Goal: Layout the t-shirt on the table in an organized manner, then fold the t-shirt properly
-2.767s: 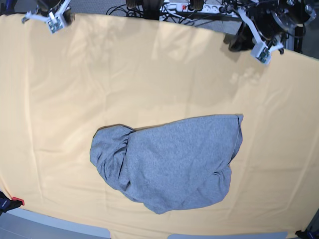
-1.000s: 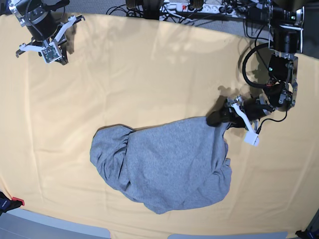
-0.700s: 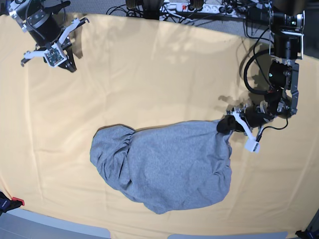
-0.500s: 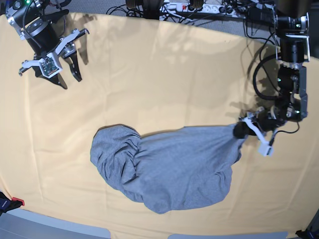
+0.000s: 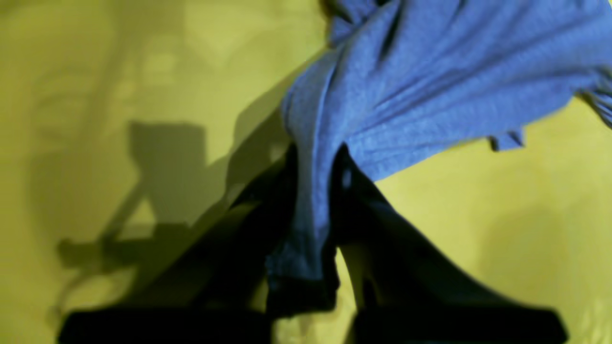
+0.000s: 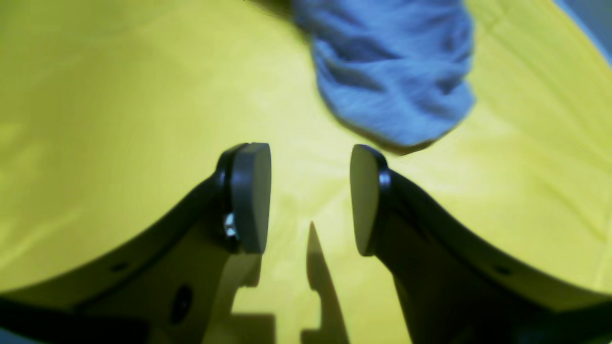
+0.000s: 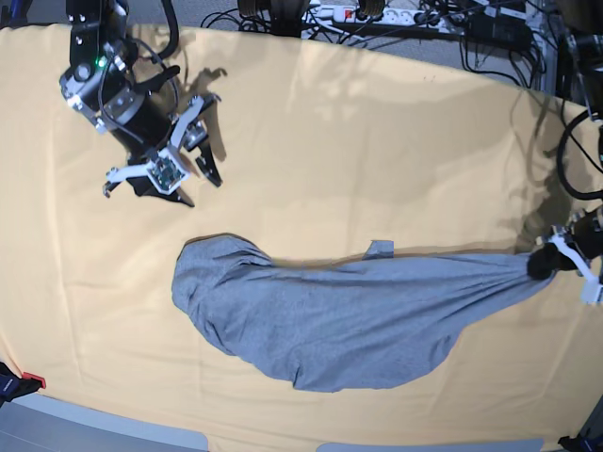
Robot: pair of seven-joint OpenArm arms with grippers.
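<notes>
Left gripper [image 5: 313,200] clamped on the t-shirt [image 7: 339,315], stretching it across the table [image 7: 311,141].
Right gripper [image 7: 168,169] hangs open, empty (nearing the bunched end); pinch one layer there, pull opposite.

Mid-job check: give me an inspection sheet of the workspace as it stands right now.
Surface: table, yellow-orange cloth, faint creases.
Job's things: t-shirt, blue, bunched at its left end, stretched out toward the base view's right; no lettering visible.
Clutter: red-and-black item at the near-left table edge.
Grippers: left tool shut on a shirt edge; right tool open, empty, above bare cloth.
Cables: tangled leads and a power strip behind the far edge.
Surroundings: nothing seen.
</notes>
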